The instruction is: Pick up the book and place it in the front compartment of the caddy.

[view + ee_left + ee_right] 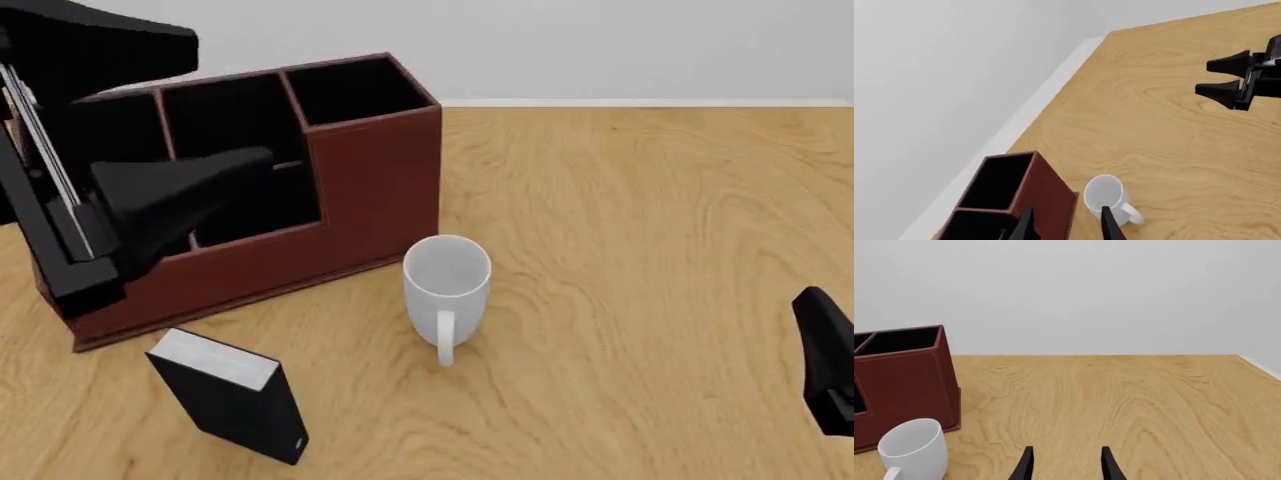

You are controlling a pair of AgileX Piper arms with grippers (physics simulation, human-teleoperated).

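Observation:
The black book (pixel 227 395) with white page edges stands upright on the table, in front of the caddy's near-left corner, and no gripper touches it. The reddish-brown caddy (pixel 374 180) (pixel 1044 192) (pixel 911 375) stands at the back left. Its low front compartment (pixel 260 208) is partly hidden behind my left arm. My left gripper (pixel 230 100) (pixel 1066 227) hangs open and empty above the caddy. My right gripper (pixel 1066 465) (pixel 827 350) is open and empty, low over the table at the far right. It also shows in the left wrist view, right gripper (pixel 1217 77) with its fingers apart.
A white mug (pixel 447 280) (pixel 1111 197) (pixel 914 445) stands upright just right of the caddy, its handle toward the near side. A bare wooden tabletop (pixel 641 230) stretches from the mug to my right gripper. A pale wall runs along the table's far edge.

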